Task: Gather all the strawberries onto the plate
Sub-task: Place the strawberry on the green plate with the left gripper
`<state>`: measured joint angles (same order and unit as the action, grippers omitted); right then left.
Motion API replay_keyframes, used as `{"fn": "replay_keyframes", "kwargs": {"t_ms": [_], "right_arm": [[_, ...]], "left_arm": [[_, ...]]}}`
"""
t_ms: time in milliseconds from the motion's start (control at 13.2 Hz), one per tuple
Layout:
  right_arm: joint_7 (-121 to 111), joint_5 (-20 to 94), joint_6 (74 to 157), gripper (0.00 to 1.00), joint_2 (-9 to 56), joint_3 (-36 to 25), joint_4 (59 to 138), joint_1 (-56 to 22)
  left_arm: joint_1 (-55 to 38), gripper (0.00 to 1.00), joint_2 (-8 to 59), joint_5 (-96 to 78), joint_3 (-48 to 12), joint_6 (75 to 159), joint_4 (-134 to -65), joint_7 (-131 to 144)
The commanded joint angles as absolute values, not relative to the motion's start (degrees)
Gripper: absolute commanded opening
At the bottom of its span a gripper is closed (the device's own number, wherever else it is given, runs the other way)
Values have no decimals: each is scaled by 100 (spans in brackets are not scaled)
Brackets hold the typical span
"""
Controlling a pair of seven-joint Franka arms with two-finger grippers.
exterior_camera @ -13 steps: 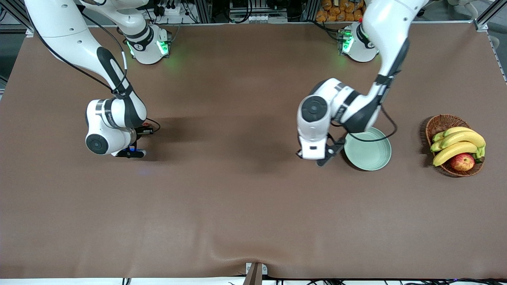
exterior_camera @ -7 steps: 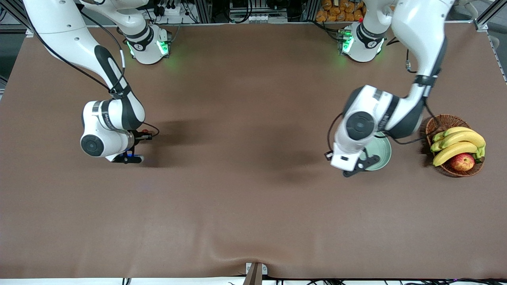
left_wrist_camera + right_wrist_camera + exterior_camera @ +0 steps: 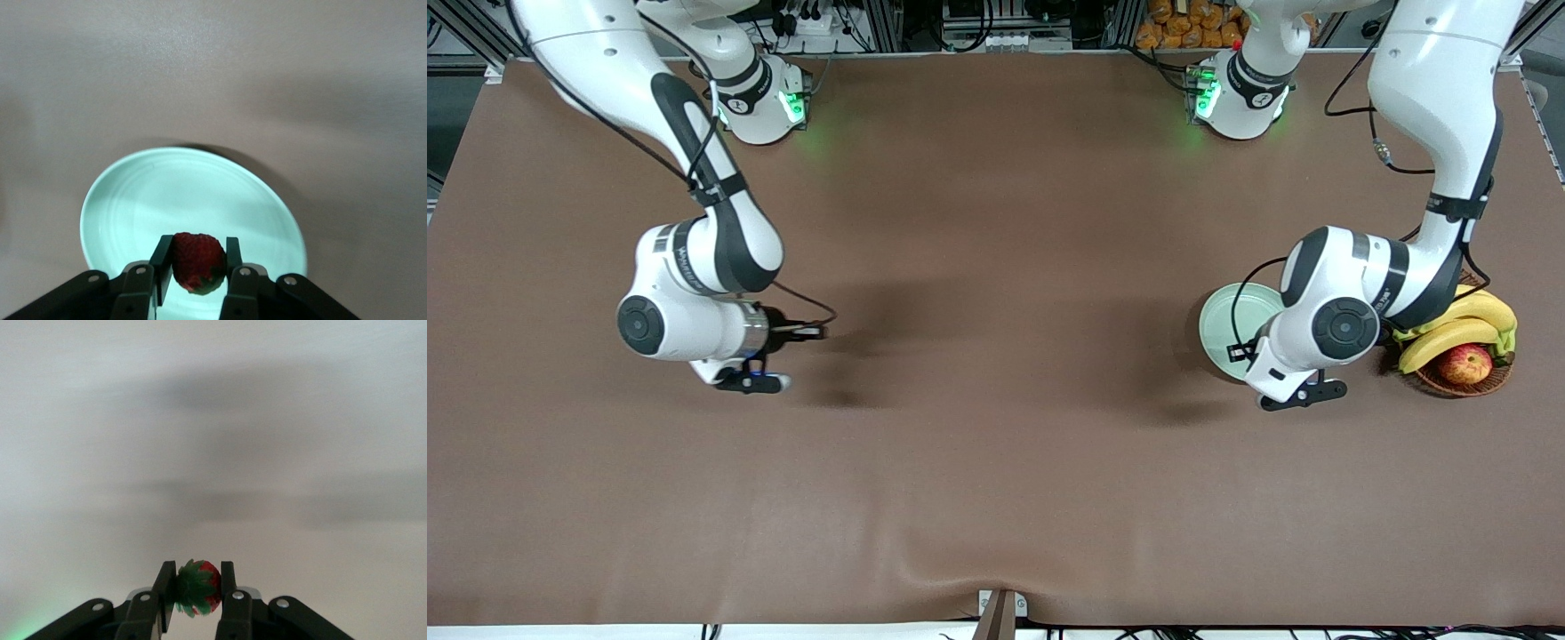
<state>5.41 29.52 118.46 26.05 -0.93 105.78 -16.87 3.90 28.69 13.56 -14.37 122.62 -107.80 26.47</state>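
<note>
Red strawberry (image 3: 197, 261) over plain mint-green plate (image 3: 133, 200) — another strawberry (image 3: 195, 587) red, green-leafed — brown table (image 3: 996, 444).

Left gripper (image 3: 195, 267) fingers clamped, wrist bent downward, right gripper (image 3: 195, 587) fingers clamped likewise

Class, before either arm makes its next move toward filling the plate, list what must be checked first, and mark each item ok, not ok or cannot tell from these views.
1. Left gripper shut on a strawberry: ok.
2. That strawberry is over the plate: ok in the left wrist view.
3. Plate bare where the berry would land: ok.
4. Right gripper shut on its strawberry: ok.
5. Right gripper over the plate: not ok; it is over bare table at the right arm's end.
6. Third strawberry located: cannot tell; none shows.
</note>
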Motion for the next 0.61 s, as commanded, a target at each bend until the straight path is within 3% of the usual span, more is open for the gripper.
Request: {"fn": "replay_keyframes", "kwargs": {"t_ms": [0, 76, 151, 227, 303, 378, 529], "right_arm": [[677, 3961, 12214, 21, 2970, -123, 10152, -2186], [859, 4225, 12600, 21, 3058, -123, 10117, -2432], [1157, 4471, 13012, 23, 3189, -132, 10029, -2704], [1526, 4700, 13434, 26, 3382, -132, 9880, -3020], [1938, 4902, 13830, 26, 3619, -141, 9670, -3354], [2412, 5061, 14243, 26, 3847, -158, 9424, -3671], [3169, 5124, 14833, 28, 4243, -158, 9046, -4068]], "left_arm": [[589, 0, 2769, 1274, -1485, 12979, -11380, 2329], [589, 0, 2777, 1274, -1485, 13190, -11521, 2329], [589, 13, 2821, 1274, -1485, 13349, -11601, 2329], [589, 42, 2821, 1274, -1485, 13377, -11602, 2329], [580, 81, 2769, 1274, -1485, 13368, -11593, 2329], [580, 100, 2682, 1274, -1485, 13351, -11567, 2338], [528, 100, 2445, 1274, -1503, 13229, -11497, 2364]]}}
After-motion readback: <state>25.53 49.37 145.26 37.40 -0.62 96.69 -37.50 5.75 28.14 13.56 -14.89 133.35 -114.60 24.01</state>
